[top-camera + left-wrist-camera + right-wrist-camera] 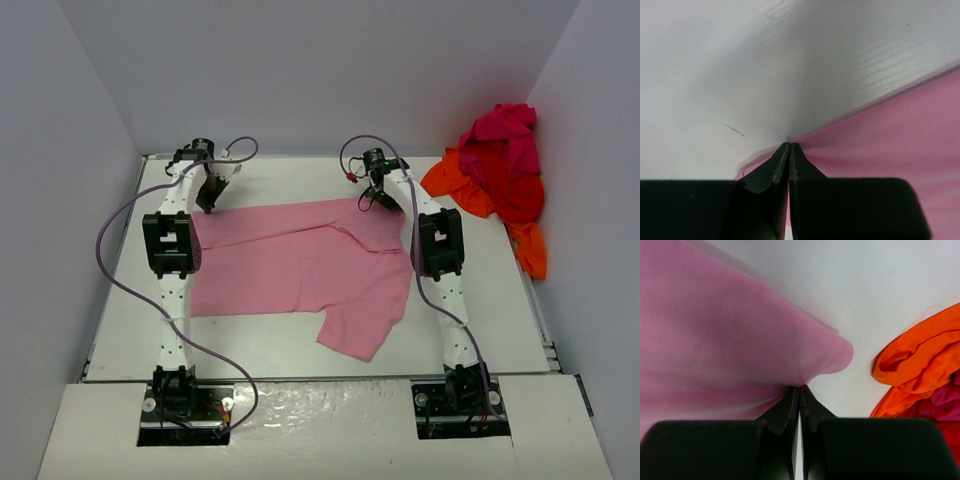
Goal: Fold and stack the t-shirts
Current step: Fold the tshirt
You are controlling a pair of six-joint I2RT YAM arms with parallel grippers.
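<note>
- pink t-shirt [300, 265] — spread mid-table, mostly flat. One sleeve flap sticks out at its near-right corner, and a diag. crease runs across its right half.
- L gripper [790, 146] at the shirt's far-left corner: jaws pressed together, pink cloth puckered right at the tips, so it reads as clamped on the hem. Thin bite; only the very edge seems caught.
- R gripper [799, 389] at the shirt's far-right end (corner or sleeve, can't tell): jaws closed too, w/ a rounded fold of pink bunched at the tips. It grasps the shirt w/ a fuller bite than L.
- Both holds sit on the shirt's far edge, roughly level w/ each other.
- Step in hand (my read): smoothing the shirt's far edge, then letting go.
- To do it well:
  - Move both ends together, kept low over the table.
  - Keep the far edge taut btwn grippers so the middle doesn't bunch.
  - Travel at the same pace both sides, lay the edge flat, then let go.
  - Go easy on tension — L's thin bite could slip.
- The sleeve flap prob. needs tucking in, else a later fold ends up uneven.
- Right of the pink shirt, beyond R: other shirts [500, 170] in a crumpled heap (orange, red, magenta), unfolded. The orange edge is near R's tips but apart from them; avoid snagging it.
- table [280, 345] white under the shirt.
</note>
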